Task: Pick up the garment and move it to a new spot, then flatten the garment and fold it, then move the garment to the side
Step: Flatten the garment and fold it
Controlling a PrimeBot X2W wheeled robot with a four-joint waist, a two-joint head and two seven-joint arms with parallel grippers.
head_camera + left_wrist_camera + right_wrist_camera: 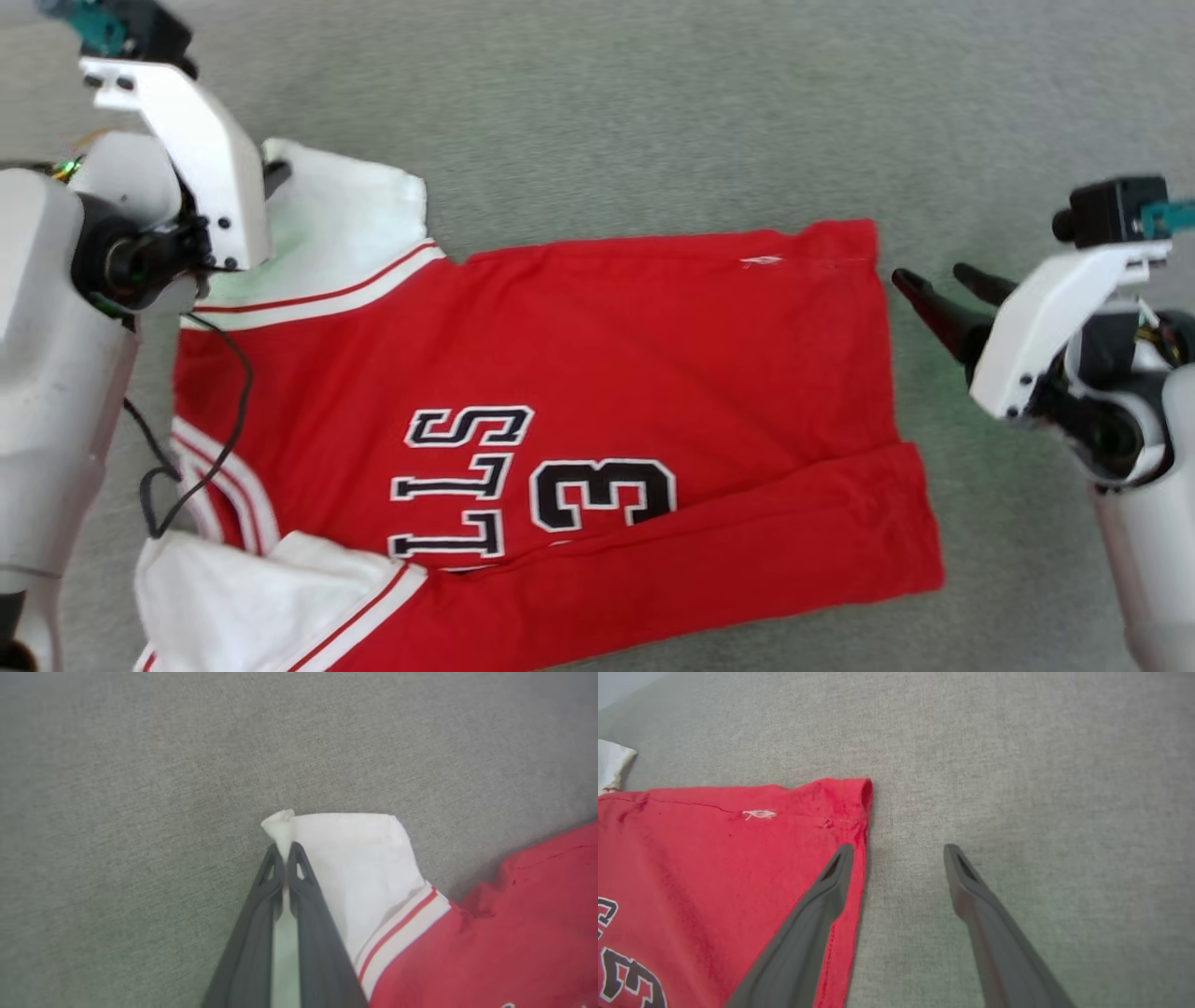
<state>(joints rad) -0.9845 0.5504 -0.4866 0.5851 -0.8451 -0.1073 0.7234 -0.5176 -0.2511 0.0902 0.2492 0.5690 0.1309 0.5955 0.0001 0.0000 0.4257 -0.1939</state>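
Far of the garment (597,373) we see bare grey cloth surface (653,112), open across. Right of its hem, open room. Garment covers the near middle.

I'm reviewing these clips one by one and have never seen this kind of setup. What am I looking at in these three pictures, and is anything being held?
This is a two-armed robot working over a grey fabric surface. The wide picture comes from a camera on its head, looking down; its pale arms show at both edges. The other two come from cameras on each wrist, looking along that arm's two dark fingers.

A red shirt with white sleeves and a black "3" lies spread on the surface, its near edge folded over.

In the left wrist view, the left gripper has its jaws shut on the corner of one white sleeve.

The right gripper has its jaws wide open and holds nothing. In its wrist view one finger lies over the shirt's hem, the other over bare surface.
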